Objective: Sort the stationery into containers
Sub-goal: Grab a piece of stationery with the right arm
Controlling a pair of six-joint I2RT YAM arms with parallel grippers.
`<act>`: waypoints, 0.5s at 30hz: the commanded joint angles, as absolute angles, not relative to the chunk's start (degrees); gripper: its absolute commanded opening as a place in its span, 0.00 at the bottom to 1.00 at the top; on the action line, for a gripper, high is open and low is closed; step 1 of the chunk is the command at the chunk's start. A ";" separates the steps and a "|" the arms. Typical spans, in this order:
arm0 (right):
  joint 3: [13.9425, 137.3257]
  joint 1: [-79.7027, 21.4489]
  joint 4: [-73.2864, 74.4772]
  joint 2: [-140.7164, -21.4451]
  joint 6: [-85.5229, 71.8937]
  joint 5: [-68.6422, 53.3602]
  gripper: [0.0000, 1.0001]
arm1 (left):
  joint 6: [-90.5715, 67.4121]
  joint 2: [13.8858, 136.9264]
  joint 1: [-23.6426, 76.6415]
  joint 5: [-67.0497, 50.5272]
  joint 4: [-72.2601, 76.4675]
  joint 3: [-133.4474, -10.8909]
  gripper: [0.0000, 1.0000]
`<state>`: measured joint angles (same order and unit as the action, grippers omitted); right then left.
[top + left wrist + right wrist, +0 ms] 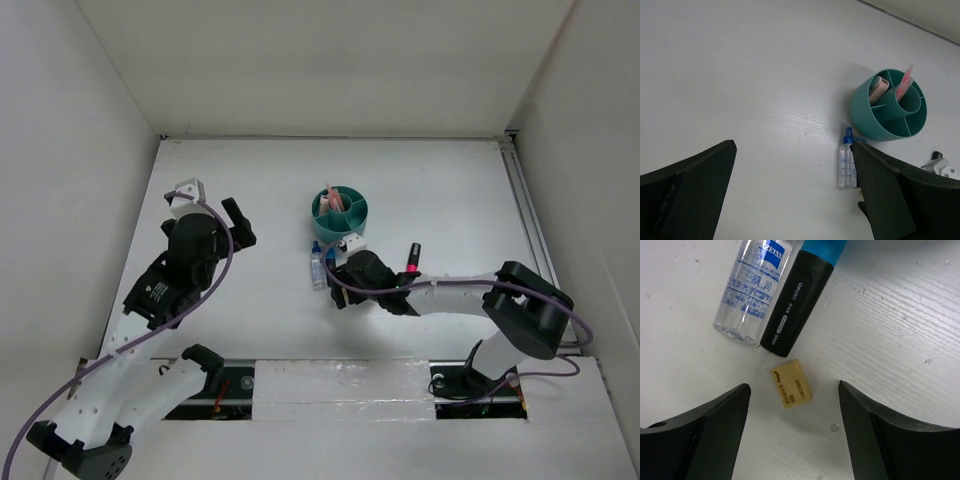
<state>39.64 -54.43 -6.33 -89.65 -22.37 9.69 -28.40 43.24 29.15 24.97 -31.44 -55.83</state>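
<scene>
One tan rectangular block [792, 383] lies on grained white tabletop [900, 330].

Holds left claw [238, 224] spread wide at frame left; poises right claw [794, 412], fingers parted, low at centre.

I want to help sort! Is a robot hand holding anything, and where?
Nothing is held. The right gripper is open over the tan block; the left gripper is open too.

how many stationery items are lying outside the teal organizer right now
4: the clear bottle and the black-and-blue marker side by side beside the teal organizer, the tan block next to them, the pink highlighter further right. Others may hide under the right arm.
</scene>
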 commanded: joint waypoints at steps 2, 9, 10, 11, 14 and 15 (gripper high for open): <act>40.17 -55.99 0.00 -92.29 -24.87 10.72 0.75 | -27.16 41.75 29.18 23.56 -29.36 -55.46 1.00; 42.28 -57.74 1.41 -96.32 -25.40 13.27 0.66 | -26.63 41.13 29.18 22.94 -28.83 -54.93 1.00; 42.80 -58.27 2.10 -96.33 -25.92 13.27 0.66 | -26.11 41.13 29.18 22.42 -28.83 -54.93 1.00; 42.80 -58.27 2.11 -96.33 -25.93 13.27 0.61 | -26.10 41.13 29.18 22.41 -28.83 -54.93 1.00; 42.80 -58.27 2.81 -96.33 -26.54 13.79 0.54 | -26.10 40.61 29.18 22.41 -28.30 -54.93 1.00; 42.80 -58.27 4.12 -96.33 -27.33 13.80 0.52 | -26.10 40.61 29.18 22.41 -28.30 -54.93 1.00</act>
<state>43.57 -57.43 -4.49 -93.80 -24.25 15.59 -27.14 41.39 29.15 22.70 -30.37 -55.37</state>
